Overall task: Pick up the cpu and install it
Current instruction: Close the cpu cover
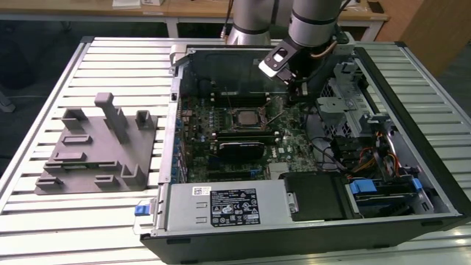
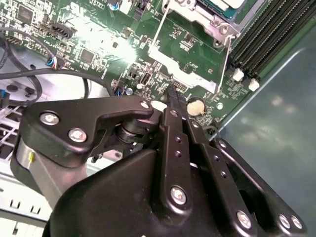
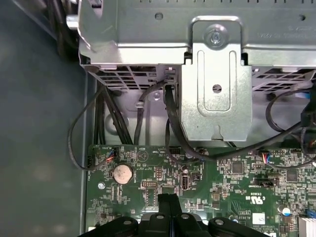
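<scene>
The cpu (image 1: 246, 117), a pale silver square, lies flat in the socket in the middle of the green motherboard (image 1: 287, 146) inside the open computer case. In the second wrist view an edge of the cpu (image 2: 220, 4) shows within the metal socket frame (image 2: 185, 54). My gripper (image 1: 294, 102) hangs just above the board, to the exterior view's right of the socket. Its black fingers are shut together with nothing between them in both wrist views (image 2: 172, 93) (image 3: 168, 198). Their tips are beside the socket's thin wire lever (image 2: 157, 29).
A large grey fixture (image 1: 92, 149) sits on the slatted table at the exterior view's left. Inside the case are a power supply (image 1: 228, 207), a metal drive cage (image 3: 215, 89), black cables (image 3: 173, 128), a coin cell (image 3: 122, 173) and a black module (image 1: 239, 148).
</scene>
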### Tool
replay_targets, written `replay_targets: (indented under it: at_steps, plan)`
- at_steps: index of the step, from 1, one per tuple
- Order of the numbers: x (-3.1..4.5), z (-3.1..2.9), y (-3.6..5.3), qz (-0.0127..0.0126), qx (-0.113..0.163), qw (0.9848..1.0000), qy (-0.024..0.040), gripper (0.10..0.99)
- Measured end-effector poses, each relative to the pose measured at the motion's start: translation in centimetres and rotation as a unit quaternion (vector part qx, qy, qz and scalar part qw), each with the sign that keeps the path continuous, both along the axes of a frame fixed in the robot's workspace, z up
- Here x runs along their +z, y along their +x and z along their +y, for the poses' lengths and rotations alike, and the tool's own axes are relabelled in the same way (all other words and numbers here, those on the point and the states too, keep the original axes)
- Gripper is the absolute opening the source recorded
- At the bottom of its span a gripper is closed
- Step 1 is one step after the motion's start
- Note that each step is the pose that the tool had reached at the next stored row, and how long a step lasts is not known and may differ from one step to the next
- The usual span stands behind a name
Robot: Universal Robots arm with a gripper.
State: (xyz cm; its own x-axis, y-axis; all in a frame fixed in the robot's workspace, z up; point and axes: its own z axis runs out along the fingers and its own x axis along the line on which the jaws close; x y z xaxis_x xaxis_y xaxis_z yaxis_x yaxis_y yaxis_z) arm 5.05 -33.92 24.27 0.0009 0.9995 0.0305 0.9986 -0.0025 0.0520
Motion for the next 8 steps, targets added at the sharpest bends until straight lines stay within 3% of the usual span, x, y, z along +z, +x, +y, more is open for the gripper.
replay_targets:
  at_steps: [4, 8]
  plan:
    - [-0.28, 0.00, -0.01, 0.0031, 0.000, 1.0000, 0.0000, 0.106]
    - [-0.36, 0.00, -0.05, 0.0035, 0.000, 1.0000, 0.0000, 0.106]
